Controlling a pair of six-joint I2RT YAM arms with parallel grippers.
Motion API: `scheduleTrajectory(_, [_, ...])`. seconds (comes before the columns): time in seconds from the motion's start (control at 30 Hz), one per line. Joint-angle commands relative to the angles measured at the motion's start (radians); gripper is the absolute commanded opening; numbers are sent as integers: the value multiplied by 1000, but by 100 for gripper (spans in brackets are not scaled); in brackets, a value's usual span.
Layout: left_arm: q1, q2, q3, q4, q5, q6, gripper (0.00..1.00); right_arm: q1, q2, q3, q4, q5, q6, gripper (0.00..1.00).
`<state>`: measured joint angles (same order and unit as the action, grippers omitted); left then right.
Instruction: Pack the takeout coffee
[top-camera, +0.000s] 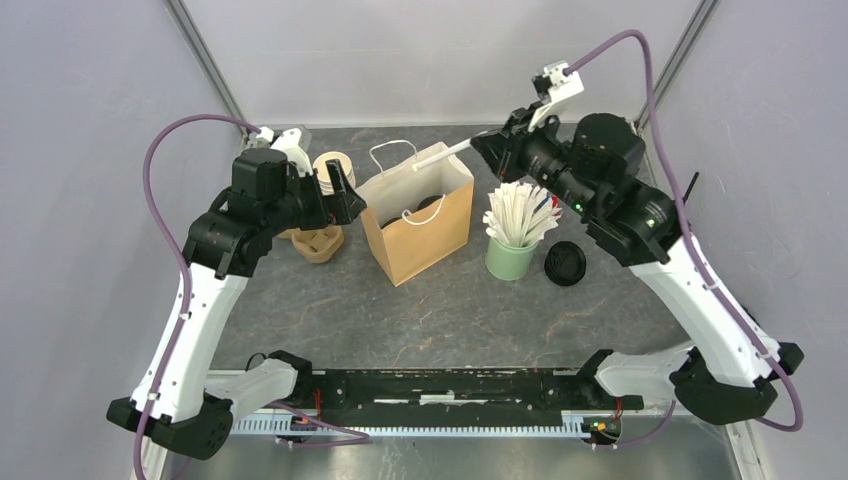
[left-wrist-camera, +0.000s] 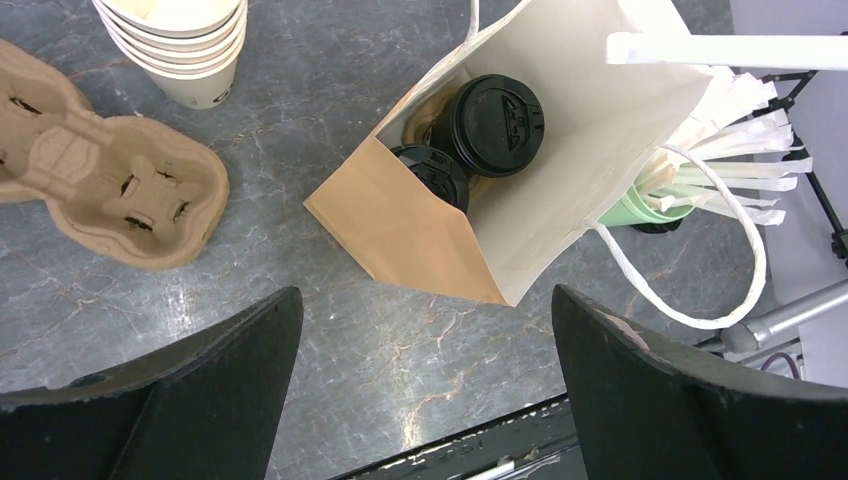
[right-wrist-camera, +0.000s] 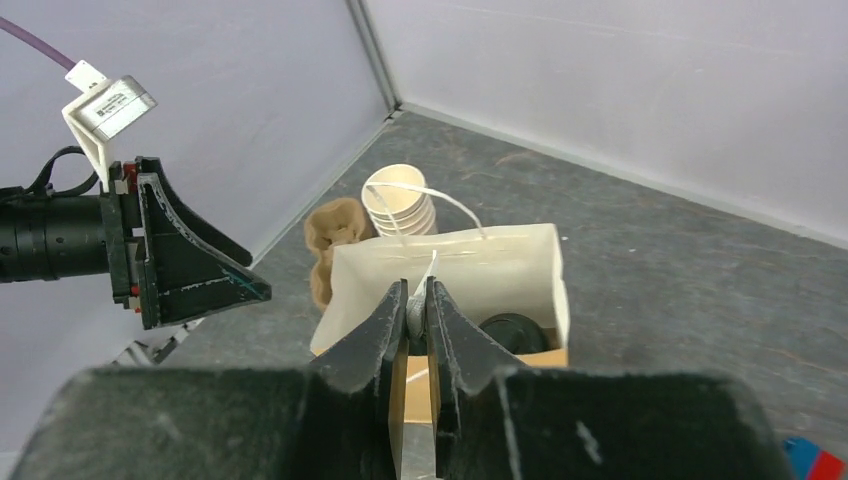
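A brown paper bag (top-camera: 420, 235) stands open and upright in the middle of the dark stone-patterned table (top-camera: 450, 310). Inside it, side by side, sit a takeout coffee cup (left-wrist-camera: 497, 123) and a second coffee cup (left-wrist-camera: 430, 175). Only their round black lids show.

The left gripper (top-camera: 345, 195) hovers just left of the bag's mouth with its jaws spread wide, holding nothing. The right gripper (top-camera: 480, 148) is at the far right of the bag, its fingers pinched on a flat white stick (top-camera: 440, 156) that juts level over the bag's far rim.

Left of the bag are a stack of lidless cream cups (top-camera: 333, 170) and a cardboard cup carrier (top-camera: 318, 242). To the right stand a green cup of white sticks (top-camera: 510, 258) and, beside it, a loose black lid (top-camera: 566, 263).
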<state>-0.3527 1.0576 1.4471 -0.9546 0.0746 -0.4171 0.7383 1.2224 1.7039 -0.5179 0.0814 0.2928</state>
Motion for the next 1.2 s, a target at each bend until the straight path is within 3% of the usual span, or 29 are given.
scheduleTrajectory(0.0, [6,-15,42,2,-33,62,100,-2,40,-44,130,-78,78,17])
scheduleTrajectory(0.2, [6,-23,43,-4,-43,72,100,-4,107,-79,149,-79,107,18])
scheduleTrajectory(0.3, [6,-23,40,-4,-43,71,100,-7,121,-149,246,-155,154,19])
scheduleTrajectory(0.5, [7,-26,40,-4,-49,76,100,-22,190,-188,282,-230,204,20])
scheduleTrajectory(0.7, [7,-29,34,-9,-58,78,100,-56,195,-266,395,-234,233,21])
scheduleTrajectory(0.87, [7,-30,32,-11,-64,89,100,-97,218,-135,301,-219,117,26])
scheduleTrajectory(1.0, [7,-22,37,-11,-66,95,100,-121,204,-33,156,-195,-14,41])
scheduleTrajectory(1.17, [7,-17,33,-10,-71,102,100,-122,57,-133,9,-116,-150,43])
